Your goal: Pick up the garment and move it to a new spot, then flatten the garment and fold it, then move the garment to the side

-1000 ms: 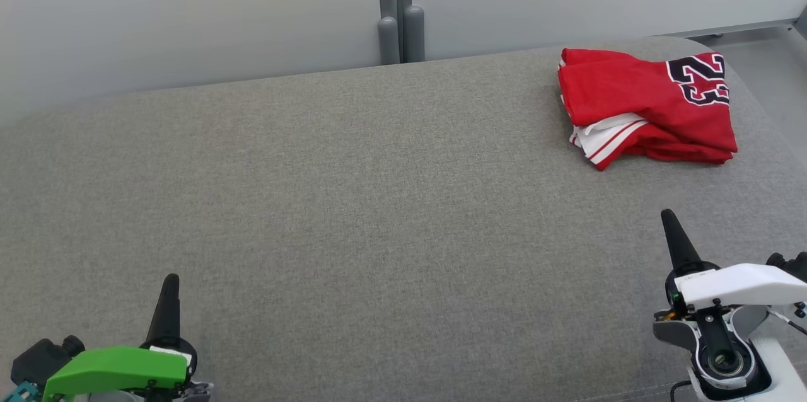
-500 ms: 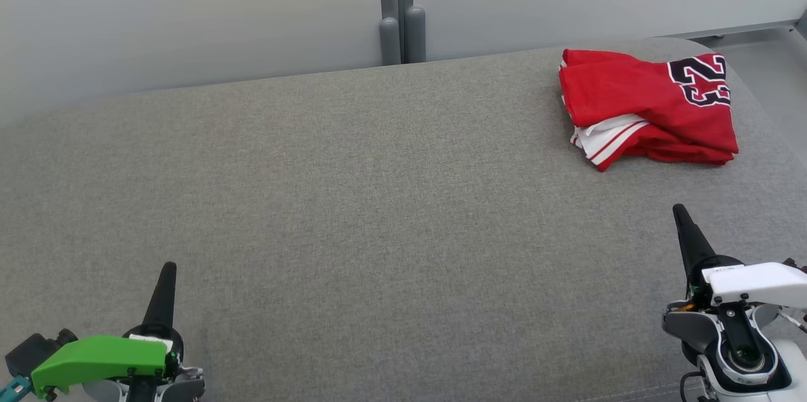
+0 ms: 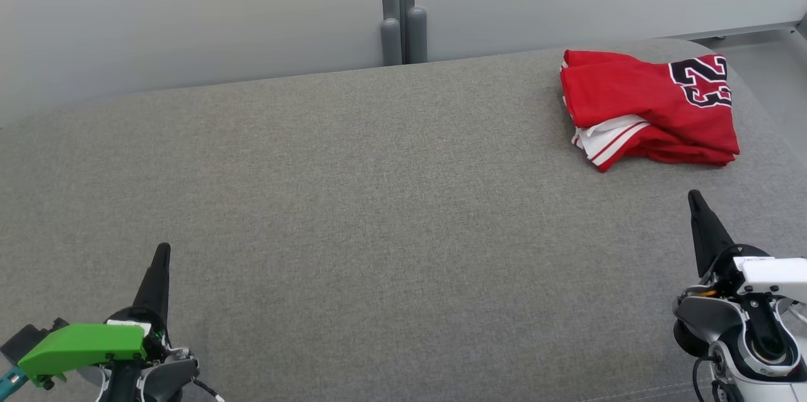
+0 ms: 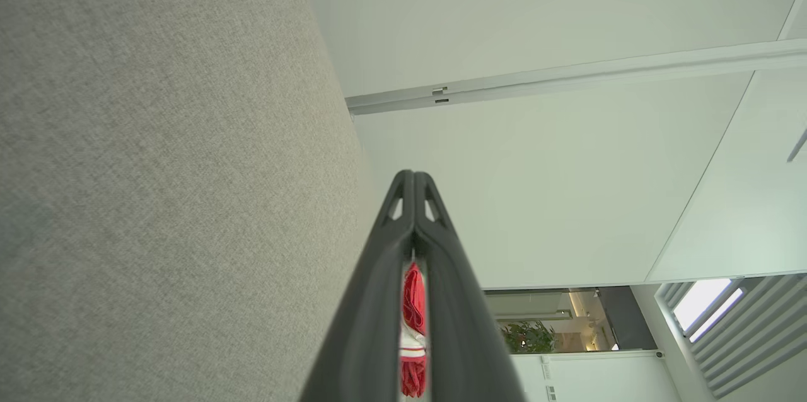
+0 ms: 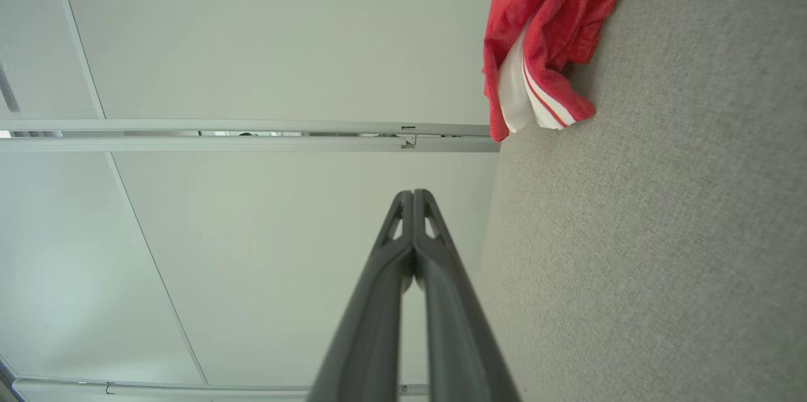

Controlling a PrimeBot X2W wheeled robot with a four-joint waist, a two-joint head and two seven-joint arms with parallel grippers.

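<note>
The garment [image 3: 649,109] is a red jersey with white trim and a dark number, lying folded at the far right of the grey cushioned surface [image 3: 378,200]. It also appears at the top of the right wrist view as the garment [image 5: 548,36], and as a red sliver, the garment [image 4: 413,333], seen through the gap between the left fingers. My left gripper [image 3: 161,251] is shut and empty at the near left, far from the jersey. My right gripper [image 3: 693,196] is shut and empty at the near right, a short way in front of the jersey.
A pale wall with a grey double post [image 3: 402,11] stands behind the surface. The surface's right end curves down to a pale floor [image 3: 775,68] beside the jersey. Bare grey fabric stretches between the two grippers.
Both grippers have drifted outward and their tips have risen in the head view, the right one further right and closer to the jersey. The jersey has not moved.
</note>
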